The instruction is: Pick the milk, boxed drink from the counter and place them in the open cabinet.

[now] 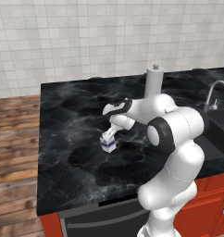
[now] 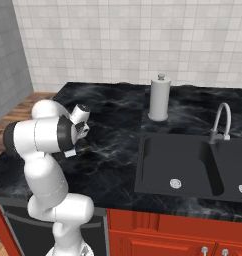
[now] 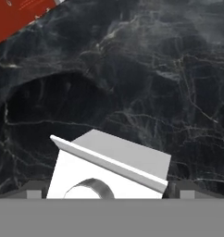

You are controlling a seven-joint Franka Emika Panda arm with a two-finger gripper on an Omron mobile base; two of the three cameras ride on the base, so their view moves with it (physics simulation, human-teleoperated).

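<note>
We see a white robot arm bent low over a glossy black marble counter [image 1: 67,120] with white veining, set on red base cabinets [image 2: 168,240]. Its gripper [image 1: 109,137] points down at a small white milk carton [image 1: 108,144] with a blue band, held tilted in the air above the counter in the left base view. From the camera on the hand, the carton's gable top [image 3: 111,162] sits close below, between the two dark fingertips [image 3: 35,190], one on each side. The jaws are closed on the carton, pressed against its sides, so it is grasped. Farther back on the counter, a tall white paper-towel roll [image 2: 159,98] stands on its holder, well apart from the carton. To the right, a black sink basin [image 2: 178,165] is sunk into the counter, with a curved silver faucet [image 2: 221,121] beside it. Pale tiled wall [image 2: 118,40] rises behind, and wooden flooring [image 1: 14,139] lies to the left.
</note>
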